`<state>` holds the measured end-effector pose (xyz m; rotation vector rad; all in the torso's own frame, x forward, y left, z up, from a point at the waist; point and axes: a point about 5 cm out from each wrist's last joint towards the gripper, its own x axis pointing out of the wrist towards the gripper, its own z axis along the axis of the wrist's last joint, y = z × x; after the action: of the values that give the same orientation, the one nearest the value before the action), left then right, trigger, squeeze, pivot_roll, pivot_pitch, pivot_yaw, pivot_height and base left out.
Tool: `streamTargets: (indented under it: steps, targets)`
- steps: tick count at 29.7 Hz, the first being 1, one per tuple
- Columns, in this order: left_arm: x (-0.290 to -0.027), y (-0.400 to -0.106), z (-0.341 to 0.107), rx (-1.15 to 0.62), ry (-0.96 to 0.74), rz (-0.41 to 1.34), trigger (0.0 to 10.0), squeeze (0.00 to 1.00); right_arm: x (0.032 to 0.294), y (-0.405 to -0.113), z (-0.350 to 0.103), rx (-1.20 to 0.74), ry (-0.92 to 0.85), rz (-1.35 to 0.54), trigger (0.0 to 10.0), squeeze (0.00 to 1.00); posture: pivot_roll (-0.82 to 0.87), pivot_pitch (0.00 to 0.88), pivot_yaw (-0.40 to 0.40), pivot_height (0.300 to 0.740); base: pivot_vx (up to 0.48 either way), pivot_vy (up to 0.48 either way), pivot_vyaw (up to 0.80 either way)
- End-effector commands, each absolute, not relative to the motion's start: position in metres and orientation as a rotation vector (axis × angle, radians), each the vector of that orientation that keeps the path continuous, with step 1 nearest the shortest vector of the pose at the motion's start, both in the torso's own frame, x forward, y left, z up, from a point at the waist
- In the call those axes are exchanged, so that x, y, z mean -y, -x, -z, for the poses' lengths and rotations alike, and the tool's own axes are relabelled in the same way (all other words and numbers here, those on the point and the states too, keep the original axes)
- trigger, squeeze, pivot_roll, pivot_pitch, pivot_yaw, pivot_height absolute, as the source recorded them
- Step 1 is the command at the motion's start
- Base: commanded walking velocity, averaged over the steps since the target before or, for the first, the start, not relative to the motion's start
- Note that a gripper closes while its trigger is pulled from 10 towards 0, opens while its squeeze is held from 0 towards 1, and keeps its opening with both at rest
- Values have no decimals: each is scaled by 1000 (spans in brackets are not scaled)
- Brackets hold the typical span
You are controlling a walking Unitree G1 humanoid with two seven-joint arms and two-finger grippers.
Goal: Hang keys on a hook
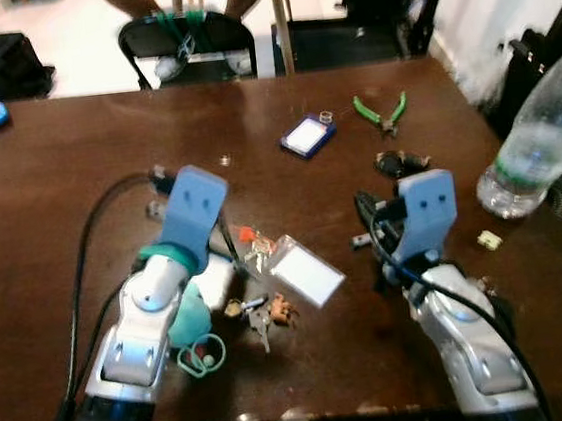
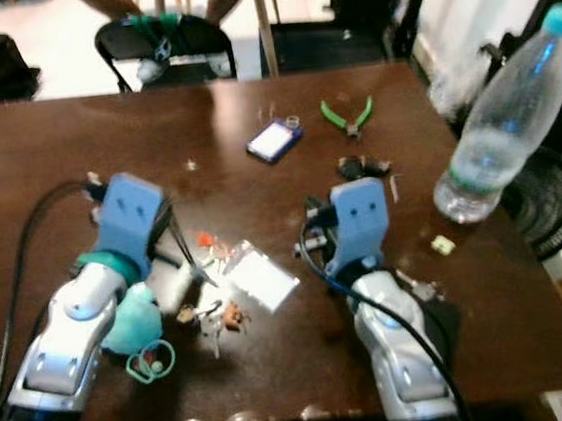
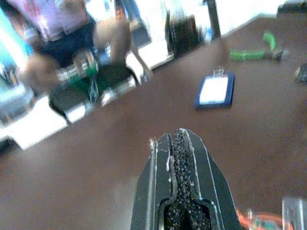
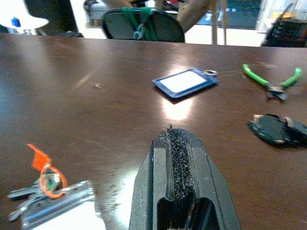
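Early step by the look of it: reaching for the keys, nothing yet lifted. Landmark: the clear plastic badge holder with a white card (image 1: 306, 275), flat near the middle of the dark brown wooden table (image 1: 76, 172). Just left of and below that holder, a small gap away from it, the small bunch of silver keys (image 1: 259, 320) with a brown fob; at the holder's upper left corner, a second few keys on an orange tag (image 4: 44, 178). Left gripper (image 3: 178, 143) just left of the holder, above the table, fingers pressed together with nothing between. Right gripper (image 4: 171, 143) to the holder's right, likewise closed and empty. No hook made out anywhere (possibly beyond the frames). Next move probably calls for parting the left fingers, lowering onto the key ring beside the holder, then finding the hook.
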<state>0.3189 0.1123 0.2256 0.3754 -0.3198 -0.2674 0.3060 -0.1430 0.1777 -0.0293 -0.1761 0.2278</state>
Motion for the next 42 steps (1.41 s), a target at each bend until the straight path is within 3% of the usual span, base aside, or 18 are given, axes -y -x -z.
streamTargets:
  steps: [1,10,15,23,30,36,37,42]
  targets:
    - [-111,-315,-223,316,-401,273,10000,0,142,-306,-175,162,23,-236,10000,0,-147,134,88,740,0,0,0]
    - [-98,-285,-244,329,-308,349,10000,0,139,-309,-179,186,16,-239,10000,0,-124,97,97,740,0,0,0]
    - [-104,-266,-227,310,-387,309,10000,0,136,-314,-183,210,3,-228,10000,0,-113,79,104,740,0,0,0]
    - [-128,-265,-236,380,-529,120,10000,0,121,-320,-188,249,-31,-239,10000,0,-82,45,100,740,0,0,0]
    - [-125,-268,-251,434,-541,125,10000,0,118,-323,-191,268,-34,-246,10000,0,-77,33,99,740,0,0,0]
    - [-110,-268,-263,458,-382,185,10000,0,119,-324,-196,330,-41,-193,10000,0,-78,0,118,740,0,0,0]
    - [-106,-264,-254,431,-368,297,10000,0,115,-324,-200,361,-20,-193,10000,0,-77,0,120,740,0,0,0]
    - [-105,-258,-235,320,-321,440,10000,0,113,-327,-202,369,-13,-199,10000,0,-87,0,101,740,0,0,0]
